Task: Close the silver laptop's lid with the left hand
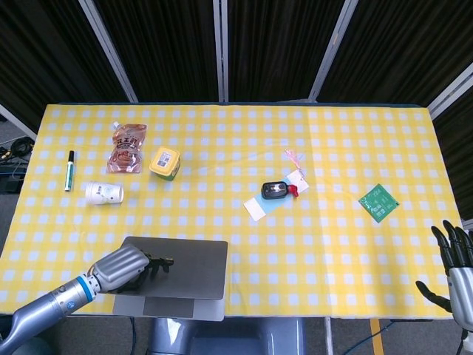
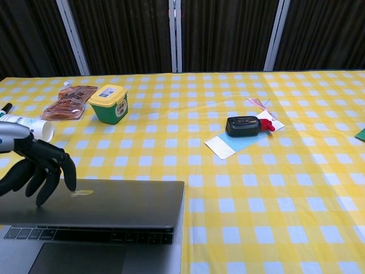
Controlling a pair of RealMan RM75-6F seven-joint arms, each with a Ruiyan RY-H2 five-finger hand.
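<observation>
The silver laptop (image 1: pixel 176 268) sits at the near left edge of the surface (image 1: pixel 347 148), which is covered in a yellow-and-white checked cloth. Its lid is tilted far down over the keyboard but not flat: in the chest view a thin strip of black keys and the trackpad show below the lid's front edge. The lid's back is smooth matte grey metal with a small pale logo.

The left hand (image 1: pixel 127 265) rests on the lid's left part, dark fingers (image 2: pixel 54 165) spread and bent downward, tips touching the metal; it clasps nothing. The right hand (image 1: pixel 452 260) hangs off the near right edge of the surface, fingers apart and empty.

Containers stand in the far left area. A small green tub with a yellow lid (image 2: pixel 109 103) is closed, so its contents cannot be seen. Just left of it lies a flat, crinkled brown pouch (image 2: pixel 71 101) with a spout, sealed. A white cup (image 1: pixel 103 193) lies on its side nearer the laptop; what it holds cannot be told. A black-and-white marker (image 1: pixel 69 169) lies further left.

Toward the middle, a glossy black oblong device (image 2: pixel 243 125) sits on a pale blue card (image 2: pixel 228 145), with a red piece touching its right end. A green square card (image 1: pixel 379 202) lies well apart on the right.
</observation>
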